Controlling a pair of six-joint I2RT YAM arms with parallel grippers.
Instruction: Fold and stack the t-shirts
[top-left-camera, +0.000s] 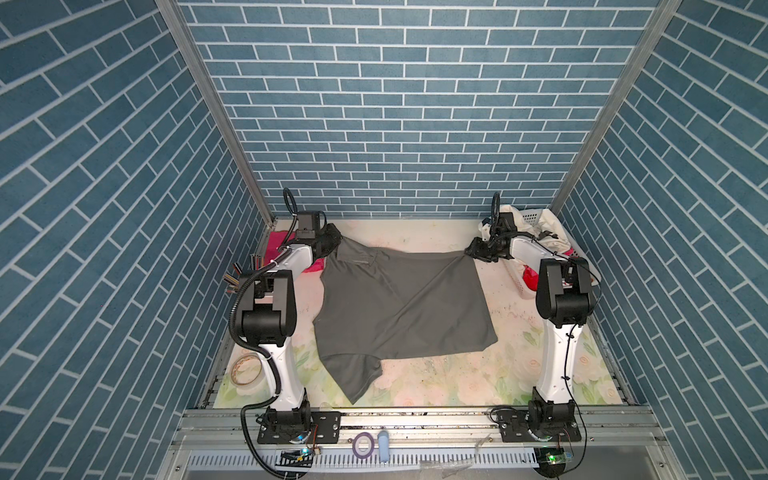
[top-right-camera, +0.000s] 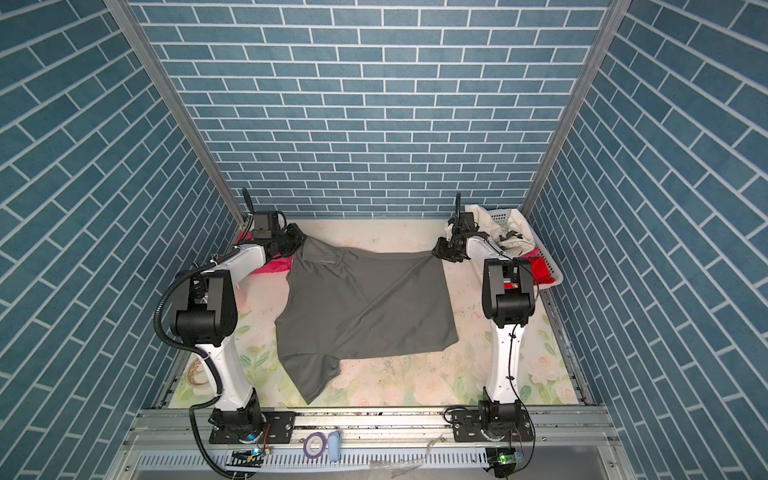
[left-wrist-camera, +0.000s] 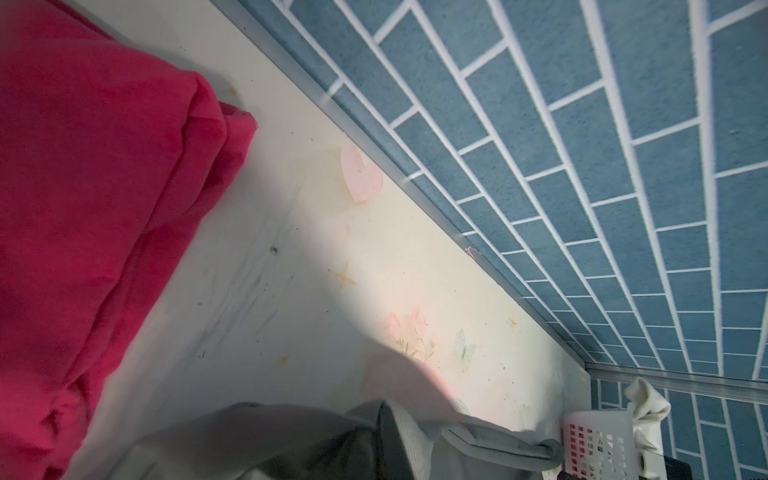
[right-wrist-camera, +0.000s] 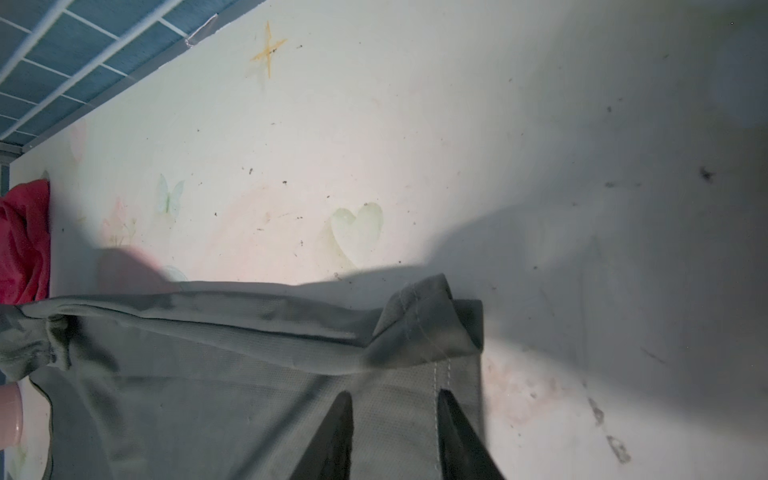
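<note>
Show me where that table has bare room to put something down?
Bare table runs between the far edge of the grey t-shirt and the brick wall, and between the shirt and the right arm, toward the front. Crowded: the pink t-shirt fills the far left corner, the basket the far right, a tape roll the near left.

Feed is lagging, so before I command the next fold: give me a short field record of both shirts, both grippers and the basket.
dark grey short-sleeved cloth t-shirt: spread mostly flat, centre
hot pink cloth t-shirt: folded, lying far left
left gripper: shut on the grey shirt's far-left corner
right gripper: open, jaws apart over the far-right hem corner
white perforated plastic basket: far right, holding white and red cloth
</note>
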